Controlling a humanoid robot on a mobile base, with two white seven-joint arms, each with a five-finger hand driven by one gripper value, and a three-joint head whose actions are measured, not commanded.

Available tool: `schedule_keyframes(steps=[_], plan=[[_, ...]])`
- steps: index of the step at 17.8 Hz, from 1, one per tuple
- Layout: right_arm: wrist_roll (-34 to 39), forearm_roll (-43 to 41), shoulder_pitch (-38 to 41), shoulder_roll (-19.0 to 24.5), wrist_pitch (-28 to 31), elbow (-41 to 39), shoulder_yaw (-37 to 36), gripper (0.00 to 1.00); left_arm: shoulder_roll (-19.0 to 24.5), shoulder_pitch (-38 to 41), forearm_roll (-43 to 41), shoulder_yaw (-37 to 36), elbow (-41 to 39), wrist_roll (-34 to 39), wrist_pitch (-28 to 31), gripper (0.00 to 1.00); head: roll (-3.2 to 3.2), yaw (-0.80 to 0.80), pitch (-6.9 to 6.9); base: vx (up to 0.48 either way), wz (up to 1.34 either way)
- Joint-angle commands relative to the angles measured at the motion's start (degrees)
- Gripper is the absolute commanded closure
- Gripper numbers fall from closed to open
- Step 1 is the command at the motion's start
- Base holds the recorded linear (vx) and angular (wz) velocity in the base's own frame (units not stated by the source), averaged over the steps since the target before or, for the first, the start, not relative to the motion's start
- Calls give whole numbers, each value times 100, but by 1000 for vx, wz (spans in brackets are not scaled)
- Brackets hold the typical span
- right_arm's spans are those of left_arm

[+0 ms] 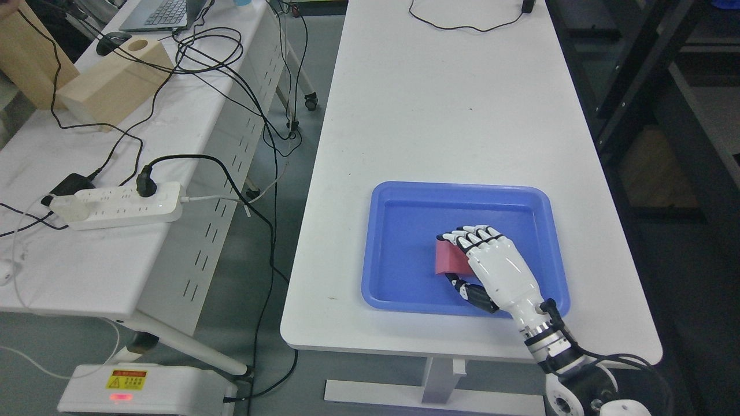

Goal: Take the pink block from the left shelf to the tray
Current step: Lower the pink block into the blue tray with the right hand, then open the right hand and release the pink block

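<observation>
Right hand (491,266) reaching in from the lower right corner, white palm over the blue tray (404,196), black-tipped fingers (471,236) curled across the top of the pink block (448,258) and thumb tucked under its near edge, so clamped on the block. Pink block inside the tray, near the tray's middle, low over the floor of it or resting there; cannot tell which. Tray lying flat on the white table (439,104), toward the table's near end. Beyond the tray, at the table's far end, a black cable (462,28) looping across the top. Left of the tray, across a gap of grey floor, a second white table (104,254) carrying a white power strip (118,205) with a black plug in it, a tangle of black cables, a pale wooden block (113,81) with a round hole, and the corner of a laptop (159,14) at the far edge. Right of the tray, past the table's edge, dark shelving (665,115)
</observation>
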Motion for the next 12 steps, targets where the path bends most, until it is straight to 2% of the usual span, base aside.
schedule_keyframes(steps=[1,7,9,12], plan=[[-10,-176,23,-27,28,1,18,33,100,114,0,0,-100,1,1,0,0,0,0,0,0],[-10,-326,40,-54,45,1,10,22,100,114,0,0,-100,1,1,0,0,0,0,0,0],[25,-667,40,-89,124,-8,-95,17,100,114,0,0,-100,1,1,0,0,0,0,0,0],[209,-1799,32,-229,125,-8,-508,8,100,114,0,0,-100,1,1,0,0,0,0,0,0]])
